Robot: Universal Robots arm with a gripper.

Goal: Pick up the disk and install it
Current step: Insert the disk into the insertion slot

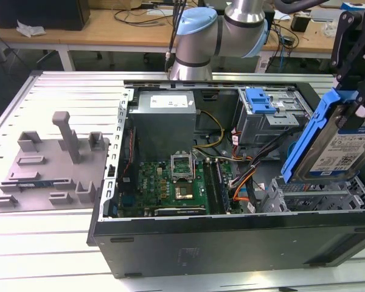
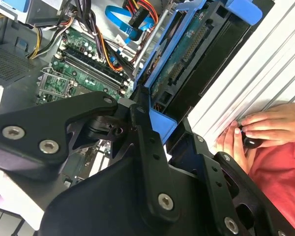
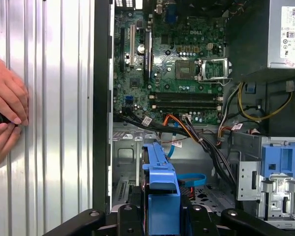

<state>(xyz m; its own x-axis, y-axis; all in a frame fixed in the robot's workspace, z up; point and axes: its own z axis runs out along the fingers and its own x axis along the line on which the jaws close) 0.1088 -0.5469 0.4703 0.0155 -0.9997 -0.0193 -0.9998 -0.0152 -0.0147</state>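
Slatted metal tabletop (image 1: 48, 91) carries an open computer case (image 1: 231, 240) laid on its side, and the work sits at the case's end on the exterior view's right. There the disk (image 1: 344, 149), silver in its blue carrier, hangs over the case. It stands on edge and tilted, its lower edge at the mouth of the metal drive cage (image 1: 319, 194); whether the two touch I cannot tell. That edge-on attitude probably suits the cage, letting the carrier's rails slide down into it.

The gripper (image 1: 351, 97) is pinching the disk. In the second wrist view its black fingers (image 2: 142, 142) press against the blue frame from either side. Gripping the frame likely spares the bare circuit board (image 2: 187, 54) on the drive's underside and leaves the lower end free.

Deeper inside the case lie a bundle of cables (image 1: 255, 164), then the motherboard (image 1: 170, 185), then the grey power-supply box (image 1: 164, 121) against the far wall. Outside the case, a person's hands (image 3: 7, 120) hold a small black object at the table's edge, not far from the arm. A grey fixture plate (image 1: 48, 164) sits beyond the case's opposite end.
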